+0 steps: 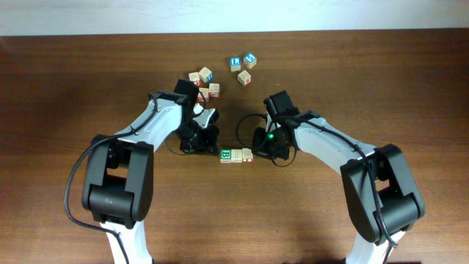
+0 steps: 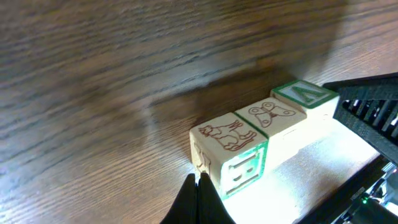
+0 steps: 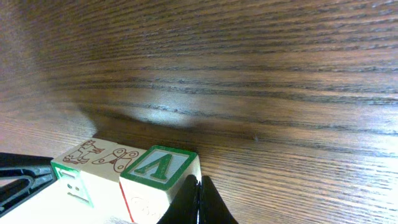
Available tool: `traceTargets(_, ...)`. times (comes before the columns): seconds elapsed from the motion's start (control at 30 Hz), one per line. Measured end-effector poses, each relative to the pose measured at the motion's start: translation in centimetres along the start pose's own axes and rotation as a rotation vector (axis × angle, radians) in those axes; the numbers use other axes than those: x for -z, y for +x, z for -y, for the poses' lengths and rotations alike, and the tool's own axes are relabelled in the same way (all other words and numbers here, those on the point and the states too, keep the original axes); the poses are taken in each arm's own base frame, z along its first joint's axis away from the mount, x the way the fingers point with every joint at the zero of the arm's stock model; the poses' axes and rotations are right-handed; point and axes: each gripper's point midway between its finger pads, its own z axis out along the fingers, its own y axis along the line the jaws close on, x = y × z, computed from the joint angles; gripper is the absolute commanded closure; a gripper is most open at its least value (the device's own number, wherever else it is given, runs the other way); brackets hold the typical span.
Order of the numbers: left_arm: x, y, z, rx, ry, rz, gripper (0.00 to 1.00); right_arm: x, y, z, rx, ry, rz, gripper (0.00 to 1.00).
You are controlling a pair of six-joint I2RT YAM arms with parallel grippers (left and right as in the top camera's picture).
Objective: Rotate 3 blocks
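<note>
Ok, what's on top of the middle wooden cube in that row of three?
Nothing sits on the middle pale wooden cube; its top face shows only a printed line drawing. Its underside, resting on the brown wooden table, is covered and cannot be seen.

L arm [image 1: 157,117] & R arm [image 1: 330,143] both reach inward from the near edge, wrists angled down twd each other, L fingers [image 2: 189,202] & R fingers [image 3: 189,205] pressed fully together, tips low, near each other.
</note>
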Motion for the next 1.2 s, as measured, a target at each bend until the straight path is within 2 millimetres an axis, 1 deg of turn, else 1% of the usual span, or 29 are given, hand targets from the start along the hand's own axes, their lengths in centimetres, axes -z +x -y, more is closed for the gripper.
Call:
traceTargets(0.33, -0.1, 0.1, -0.1, 0.063, -0.006, -0.001, 1.00, 0.0, 0.1, 0.0, -0.035, 0.002, -0.003, 0.96)
traceTargets(0.43, -0.6, 0.0, -0.2, 0.055, -0.005, 0.008, 1.00, 0.0, 0.2, 0.1, -0.037, 0.004, -0.006, 0.96)
traceTargets(0.5, -1.2, 0.4, -0.3, 0.055, -0.005, 0.001, 1.00, 0.0, 0.2, 0.1, -0.040, 0.005, -0.006, 0.96)
traceTargets(0.57, -1.3, 0.4, -0.2, 0.049, -0.005, 0.003, 1.00, 0.0, 0.2, 0.1, -0.041, 0.005, -0.006, 0.96)
traceTargets(0.67, -1.3, 0.0, -0.2, 0.041, -0.003, 0.018, 1.00, 0.0, 0.2, 0.1, -0.041, 0.005, -0.007, 0.96)
traceTargets(1.2, -1.3, 0.1, -0.2, 0.037, -0.003, 0.014, 1.00, 0.0, 0.2, 0.1, -0.049, 0.005, -0.007, 0.95)
